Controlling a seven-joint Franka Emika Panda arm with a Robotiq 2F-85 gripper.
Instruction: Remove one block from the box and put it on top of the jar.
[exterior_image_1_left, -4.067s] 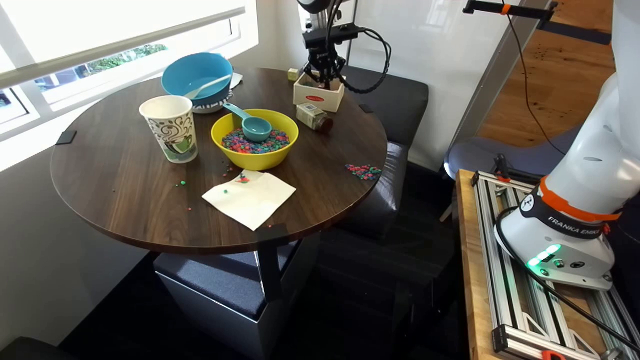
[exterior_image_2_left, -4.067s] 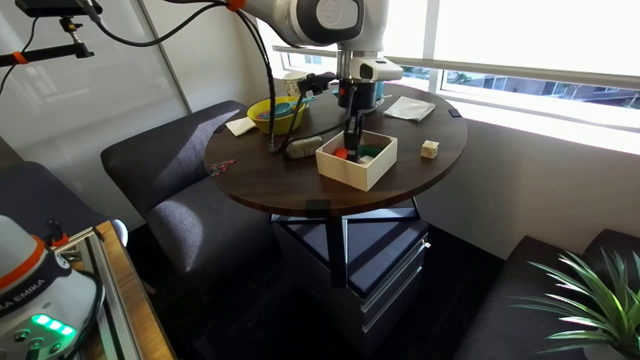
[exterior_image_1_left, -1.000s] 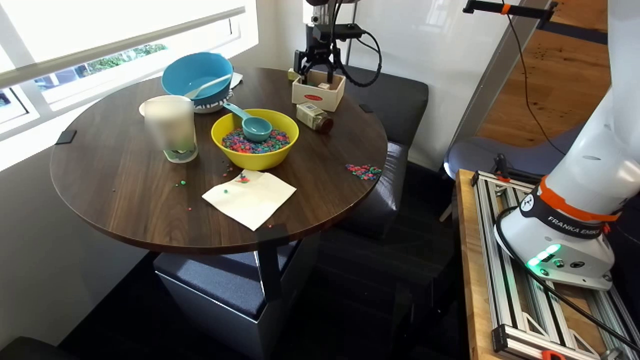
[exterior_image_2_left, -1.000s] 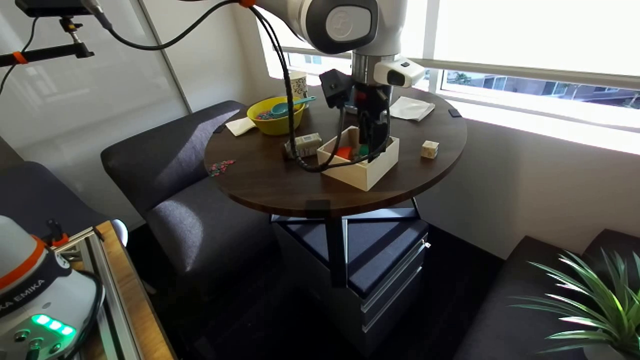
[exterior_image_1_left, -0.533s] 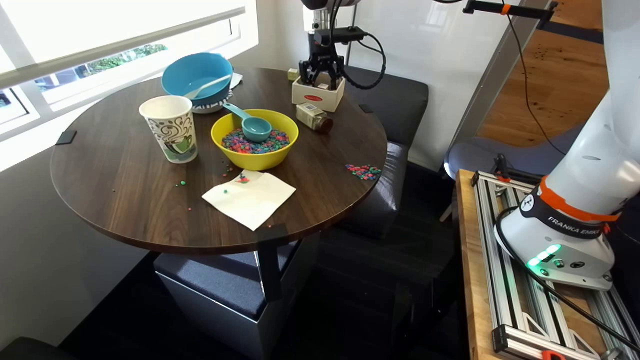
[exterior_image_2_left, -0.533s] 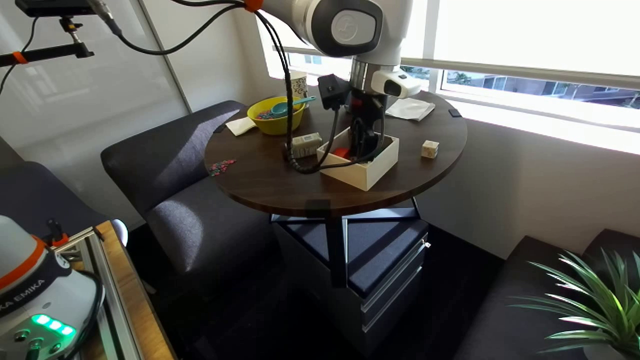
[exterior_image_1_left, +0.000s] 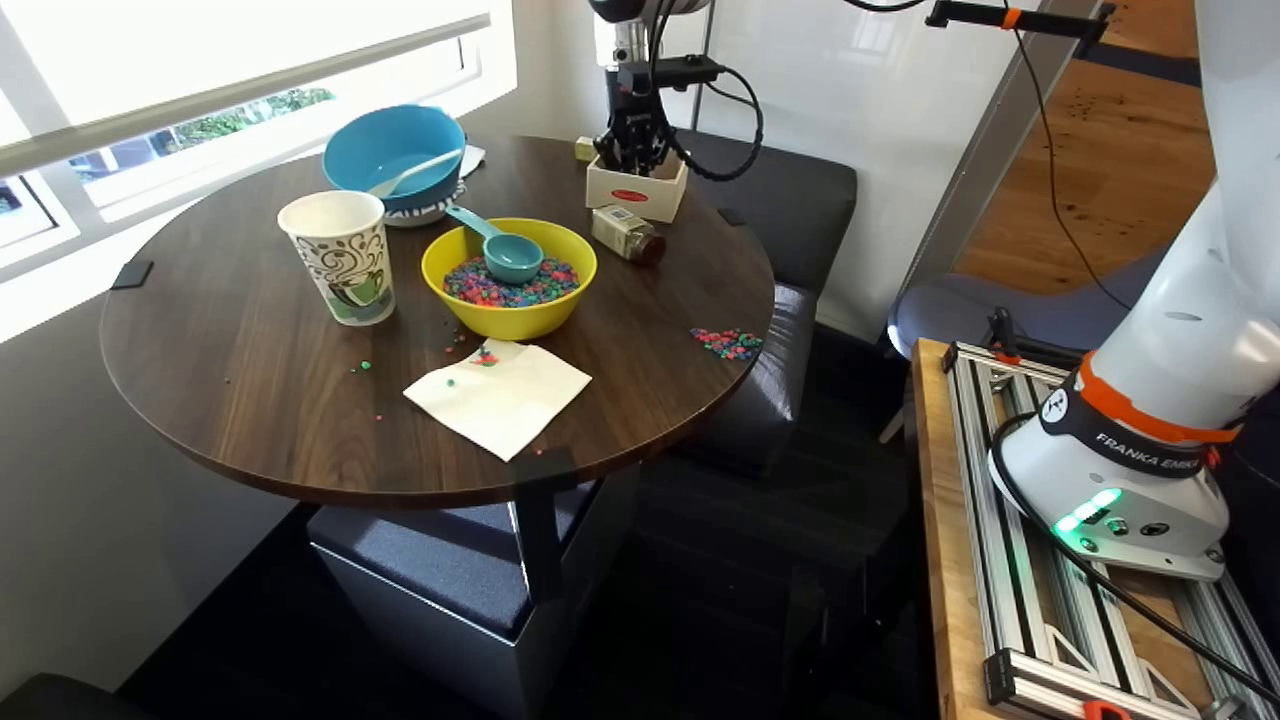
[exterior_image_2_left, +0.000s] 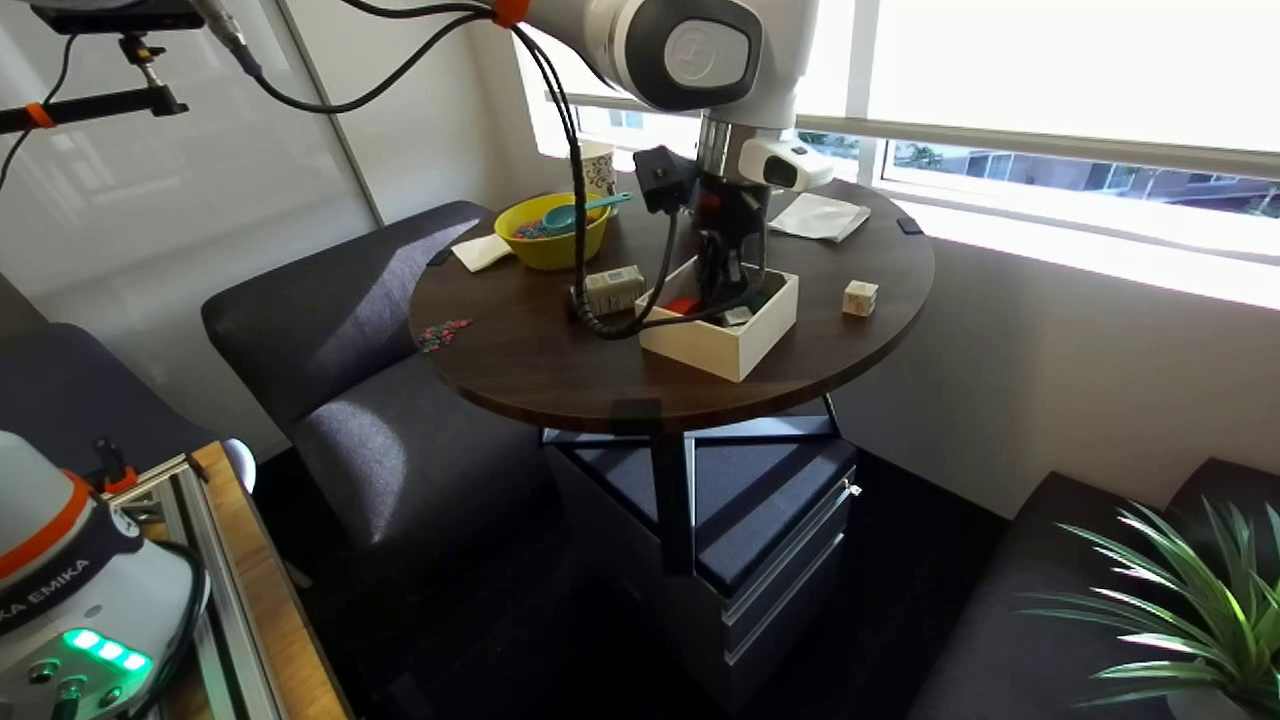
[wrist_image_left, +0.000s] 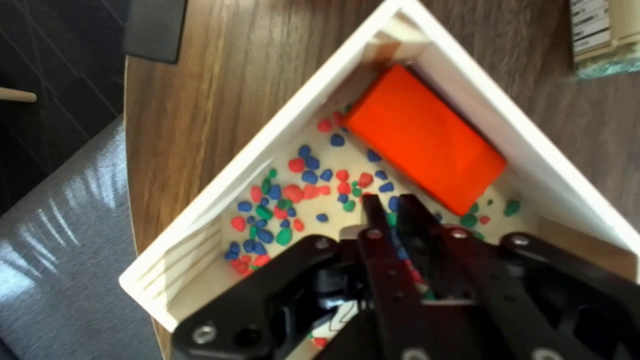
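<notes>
The table (exterior_image_1_left: 250, 400) carries the box (exterior_image_1_left: 636, 207), which appears slightly displaced against half a second ago. The gripper (wrist_image_left: 391, 202) is down inside it. Its jaws, spread wide a second ago, now stand nearly together with a slim gap; whether they grip a block, I cannot tell. The shift of the box suggests contact. Finding: a grasp is probably being attempted; lifting and placing are outstanding.

The jar (exterior_image_1_left: 623, 232) lies on its side just beside the box in both exterior views; touching or not is unclear. The wrist view catches only part of it. A block set on that flank may well slip off.

The wrist view shows an orange block (wrist_image_left: 427, 140) whole, near the jaws but not between them. In an exterior view a pale block (exterior_image_2_left: 737, 317) shows in the box. A loose cube (exterior_image_2_left: 859, 298), apart from the box, is outside the wrist view. Pebbles (wrist_image_left: 293, 193) inside the box, some visible through the gap, appear in the wrist view alone.
</notes>
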